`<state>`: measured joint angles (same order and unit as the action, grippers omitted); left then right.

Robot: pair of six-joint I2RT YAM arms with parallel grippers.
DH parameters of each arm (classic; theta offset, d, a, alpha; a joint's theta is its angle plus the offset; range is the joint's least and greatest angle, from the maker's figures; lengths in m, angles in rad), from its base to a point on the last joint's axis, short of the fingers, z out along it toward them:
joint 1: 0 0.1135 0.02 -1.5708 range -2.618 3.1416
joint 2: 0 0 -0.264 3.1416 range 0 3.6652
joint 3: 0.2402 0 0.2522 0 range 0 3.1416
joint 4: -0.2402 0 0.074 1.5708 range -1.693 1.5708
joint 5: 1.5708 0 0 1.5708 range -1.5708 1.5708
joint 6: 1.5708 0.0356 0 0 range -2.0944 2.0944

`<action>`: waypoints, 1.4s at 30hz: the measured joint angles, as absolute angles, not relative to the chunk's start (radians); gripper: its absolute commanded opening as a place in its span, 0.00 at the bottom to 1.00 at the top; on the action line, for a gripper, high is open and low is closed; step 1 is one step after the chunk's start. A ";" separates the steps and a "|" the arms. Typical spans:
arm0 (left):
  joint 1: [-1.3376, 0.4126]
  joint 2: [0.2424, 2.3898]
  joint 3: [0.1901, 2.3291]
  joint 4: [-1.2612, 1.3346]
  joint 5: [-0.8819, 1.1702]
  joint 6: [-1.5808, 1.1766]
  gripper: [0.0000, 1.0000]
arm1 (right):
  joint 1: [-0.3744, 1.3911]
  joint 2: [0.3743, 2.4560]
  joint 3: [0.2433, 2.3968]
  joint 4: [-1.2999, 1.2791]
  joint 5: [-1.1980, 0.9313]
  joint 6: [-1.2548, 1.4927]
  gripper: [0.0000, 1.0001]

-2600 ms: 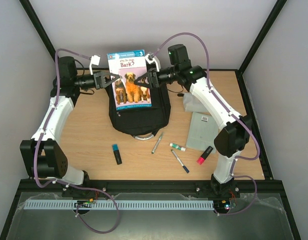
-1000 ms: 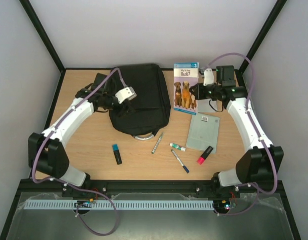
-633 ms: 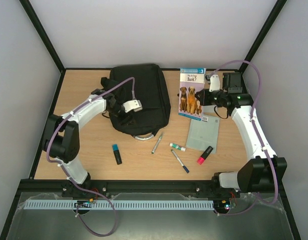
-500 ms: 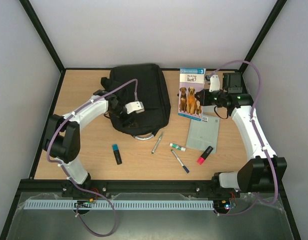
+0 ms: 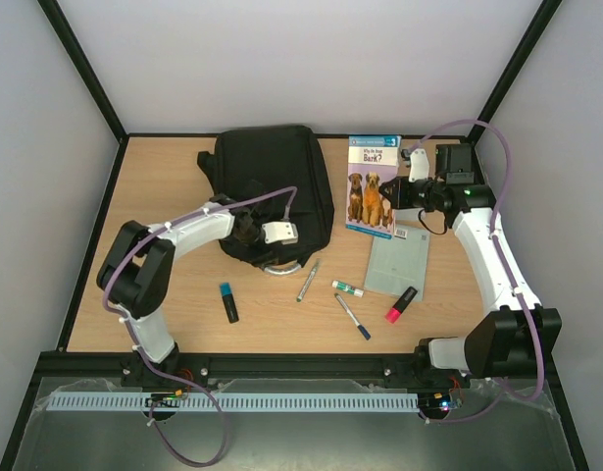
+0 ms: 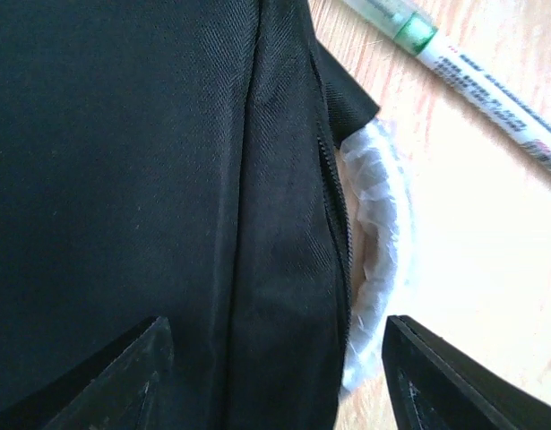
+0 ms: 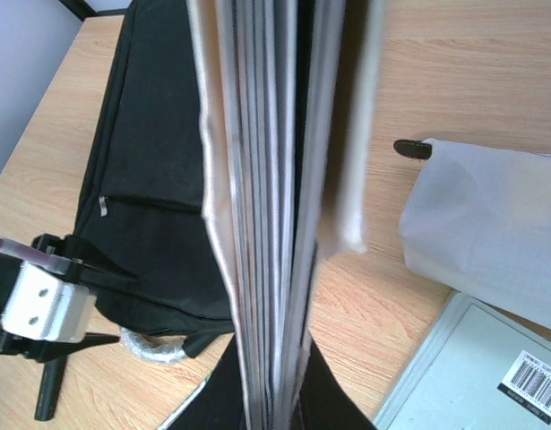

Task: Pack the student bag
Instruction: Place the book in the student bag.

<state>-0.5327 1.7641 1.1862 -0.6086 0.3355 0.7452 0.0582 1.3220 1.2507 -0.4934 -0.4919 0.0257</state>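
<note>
Left arm low at the bag's near edge, right arm holding a book upright beside it.

The left arm folds sharply at the elbow. The left gripper (image 5: pixel 250 228) sits on the near edge of the student bag (image 5: pixel 272 182), its fingers (image 6: pixel 123 376) spread wide around the black fabric to take hold of it, just beside the grey loop handle (image 6: pixel 378 260). The right arm reaches far forward, and the right gripper (image 5: pixel 394 193) is clamped on the book (image 5: pixel 372 186), which stands upright to the right of the bag. The bag lies flat at the back middle of the wooden table (image 5: pixel 164 304), with a grey notebook (image 5: pixel 399 260) and a green-capped marker (image 5: pixel 347 288) nearer the front. Pale walls (image 5: pixel 301 59) and black frame posts enclose the table. Half a second earlier the left wrist was further left on the bag. A few seconds ago both grippers held the book over it.
</note>
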 measured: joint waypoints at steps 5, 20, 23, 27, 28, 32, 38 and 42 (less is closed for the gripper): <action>-0.575 1.818 1.183 -0.535 0.241 0.722 0.48 | 0.058 1.314 1.232 -0.495 -0.496 0.027 0.01; -0.577 1.899 1.277 -0.468 0.116 0.636 0.03 | 0.058 1.296 1.205 -0.498 -0.513 0.026 0.01; -0.568 1.895 1.326 -0.496 0.132 0.614 0.02 | 0.058 1.296 1.203 -0.500 -0.528 0.027 0.01; -0.544 1.854 1.382 -0.523 0.150 0.592 0.02 | 0.058 1.296 1.195 -0.501 -0.558 0.038 0.01; -0.535 1.835 1.402 -0.530 0.154 0.586 0.02 | 0.058 1.296 1.192 -0.502 -0.566 0.047 0.01; -0.516 1.780 1.467 -0.549 0.157 0.572 0.03 | 0.058 1.298 1.178 -0.512 -0.616 0.090 0.01; -0.503 1.746 1.539 -0.555 0.156 0.537 0.02 | 0.058 1.310 1.100 -0.521 -0.732 0.177 0.01; -0.503 1.746 1.569 -0.566 0.151 0.514 0.02 | 0.060 1.354 1.047 -0.524 -0.802 0.236 0.01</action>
